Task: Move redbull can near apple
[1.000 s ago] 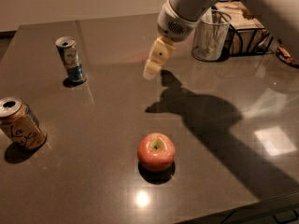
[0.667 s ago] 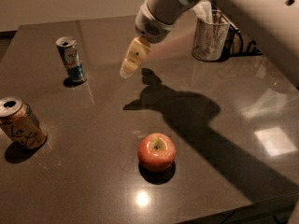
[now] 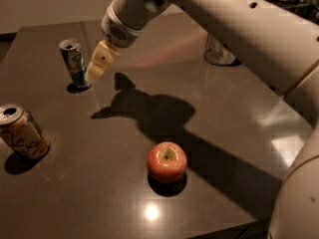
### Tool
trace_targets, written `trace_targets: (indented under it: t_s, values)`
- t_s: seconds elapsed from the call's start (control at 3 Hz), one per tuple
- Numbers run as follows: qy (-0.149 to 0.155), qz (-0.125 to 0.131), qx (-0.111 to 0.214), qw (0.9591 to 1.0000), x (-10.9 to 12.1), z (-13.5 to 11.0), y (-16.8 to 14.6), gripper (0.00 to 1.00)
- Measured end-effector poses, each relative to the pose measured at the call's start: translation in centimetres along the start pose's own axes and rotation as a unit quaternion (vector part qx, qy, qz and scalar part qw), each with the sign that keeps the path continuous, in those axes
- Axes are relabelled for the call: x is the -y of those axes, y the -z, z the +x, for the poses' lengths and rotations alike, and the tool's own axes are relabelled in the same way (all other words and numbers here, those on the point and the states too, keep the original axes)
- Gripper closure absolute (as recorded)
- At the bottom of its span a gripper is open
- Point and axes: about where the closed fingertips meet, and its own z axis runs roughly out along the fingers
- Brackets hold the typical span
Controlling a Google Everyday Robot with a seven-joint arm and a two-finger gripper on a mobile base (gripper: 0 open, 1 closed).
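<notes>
redbull can — claw just beside

Indoor dark counter; end effector beside redbull can.

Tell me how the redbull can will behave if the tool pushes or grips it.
The redbull can stands upright, tall and slim, so a high push from the tool, just beside it, would likely tip it. The glossy table suggests a low push slides it. Its round metal wall may be slippery.
</notes>
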Motion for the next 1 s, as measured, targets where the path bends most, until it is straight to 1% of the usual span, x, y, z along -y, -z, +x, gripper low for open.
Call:
trace_targets:
  t_s: [0.33,0.67,1.0]
  values:
    - [0.009,0.006,0.017,0.9998,0.1,-2.6,-3.1,0.0]
    - [0.01,0.004,0.026,0.9996,0.1,-4.5,-5.1,0.0]
    - [0.016,0.001,0.032,0.9993,0.1,-6.1,-6.1,0.0]
